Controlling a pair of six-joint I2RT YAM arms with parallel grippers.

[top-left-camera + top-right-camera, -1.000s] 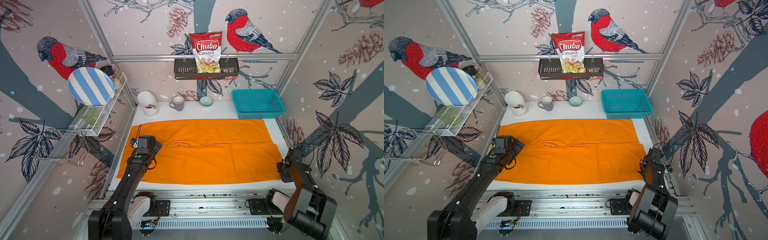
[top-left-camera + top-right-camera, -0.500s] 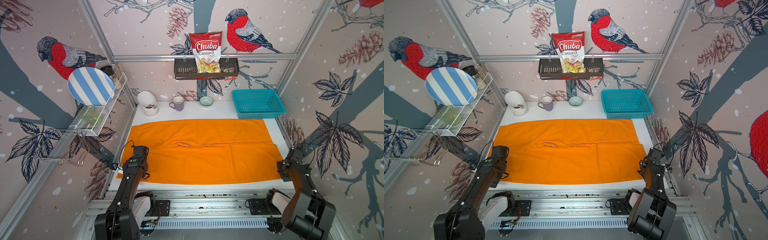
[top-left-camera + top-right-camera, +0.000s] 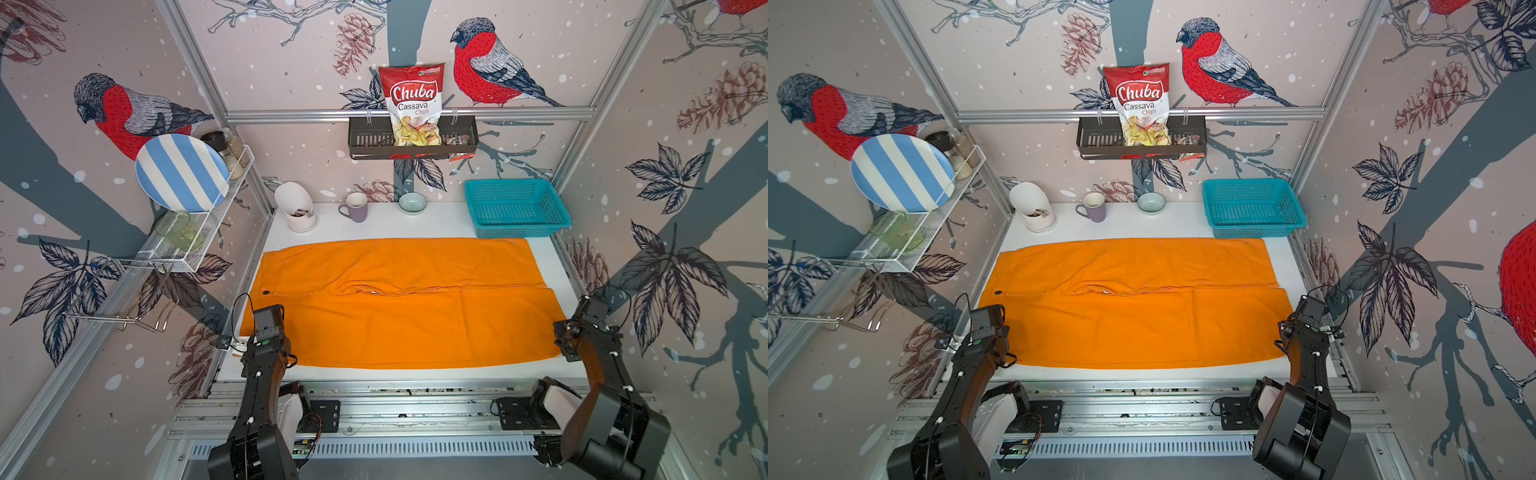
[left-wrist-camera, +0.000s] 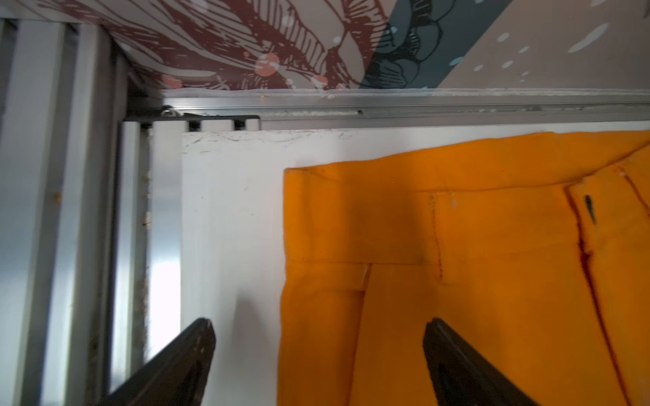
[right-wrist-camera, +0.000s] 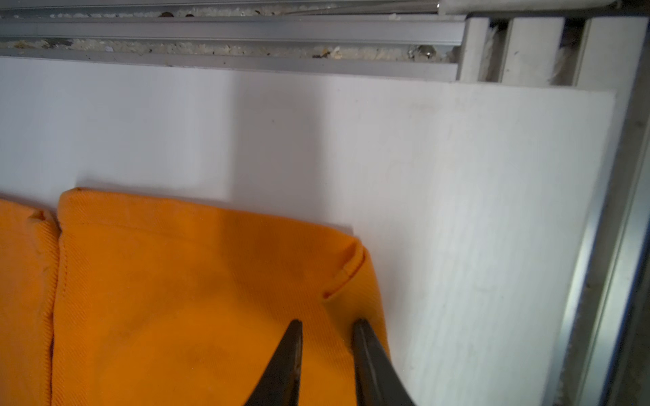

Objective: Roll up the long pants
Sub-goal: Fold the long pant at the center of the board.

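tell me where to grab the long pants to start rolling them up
Probably the near leg's hem corner, from the right end: the long pants lie flat, so only edges give a lip, and the right gripper sits at that corner.

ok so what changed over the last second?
The left gripper, open wide, drew back from over the waistband to the near waist corner of the long pants. The right gripper narrowed its jaws over the near hem corner; a grip can't be confirmed. Pants flat, unmoved; nothing else changed.
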